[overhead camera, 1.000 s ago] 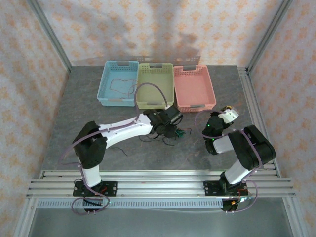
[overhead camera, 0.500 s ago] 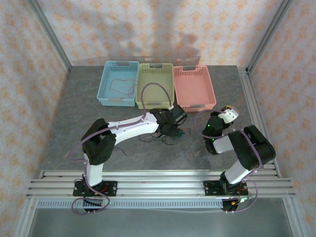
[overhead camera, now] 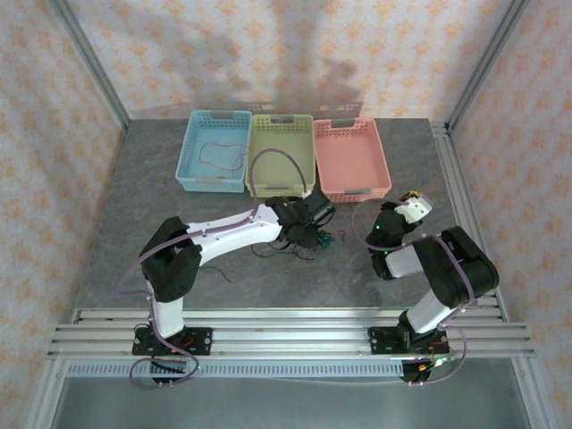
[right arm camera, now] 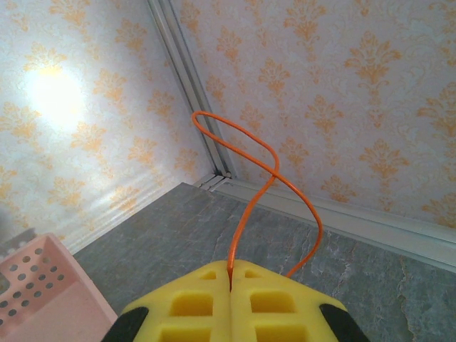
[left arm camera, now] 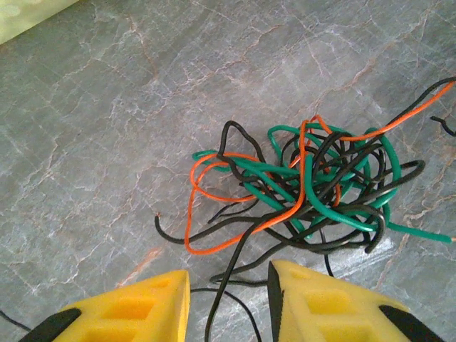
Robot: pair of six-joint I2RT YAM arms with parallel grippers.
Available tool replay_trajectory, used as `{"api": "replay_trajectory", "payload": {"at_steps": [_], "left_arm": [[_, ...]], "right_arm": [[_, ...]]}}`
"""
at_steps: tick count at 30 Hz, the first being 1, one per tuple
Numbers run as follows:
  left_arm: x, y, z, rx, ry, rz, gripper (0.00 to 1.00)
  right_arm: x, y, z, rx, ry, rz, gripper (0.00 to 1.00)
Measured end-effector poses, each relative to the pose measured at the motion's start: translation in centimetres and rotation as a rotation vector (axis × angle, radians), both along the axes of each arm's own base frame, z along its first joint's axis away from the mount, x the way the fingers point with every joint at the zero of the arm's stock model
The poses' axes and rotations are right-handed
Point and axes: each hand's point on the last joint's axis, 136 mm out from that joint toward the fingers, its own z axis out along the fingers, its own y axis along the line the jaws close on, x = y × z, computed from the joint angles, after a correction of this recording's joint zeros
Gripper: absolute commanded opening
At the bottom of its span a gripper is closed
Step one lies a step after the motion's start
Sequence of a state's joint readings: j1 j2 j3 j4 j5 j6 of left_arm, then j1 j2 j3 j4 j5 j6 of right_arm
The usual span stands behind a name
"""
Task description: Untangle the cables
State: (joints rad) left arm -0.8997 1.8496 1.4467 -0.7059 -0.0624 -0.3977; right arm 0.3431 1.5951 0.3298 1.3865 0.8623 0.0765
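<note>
**Near to far.** The left hand (left arm camera: 228,276) sits low over the bench (left arm camera: 107,128) with its fingers spread. One black strand (left arm camera: 225,293) runs loose between them, unpinched. Just beyond lie the cables (left arm camera: 313,185): orange, green and black wires knotted into one loose heap on the bench. To the side, the raised right hand (right arm camera: 231,269) has its fingers pressed together on an orange cable (right arm camera: 273,171) that loops upward. Farthest stand three baskets (overhead camera: 281,117). The wires look light, limp and springy, so a pull would probably drag the whole heap. The best hold is likely a free outer loop or end, such as the orange loop at the heap's left edge.
</note>
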Motion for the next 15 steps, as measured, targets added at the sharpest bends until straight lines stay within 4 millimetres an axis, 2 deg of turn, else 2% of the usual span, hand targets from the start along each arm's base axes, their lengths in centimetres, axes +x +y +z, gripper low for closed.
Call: {"api": "replay_trajectory", "payload": {"at_steps": [8,15], "left_arm": [[-0.2,0.19,0.3,-0.006,-0.002,0.0,0.33],[-0.21,0.21,0.26,-0.005,-0.001,0.0,0.24]], "right_arm": [[0.05,0.06,0.01,0.0,0.0,0.004,0.0],[0.08,0.09,0.01,0.0,0.0,0.006,0.0]]}}
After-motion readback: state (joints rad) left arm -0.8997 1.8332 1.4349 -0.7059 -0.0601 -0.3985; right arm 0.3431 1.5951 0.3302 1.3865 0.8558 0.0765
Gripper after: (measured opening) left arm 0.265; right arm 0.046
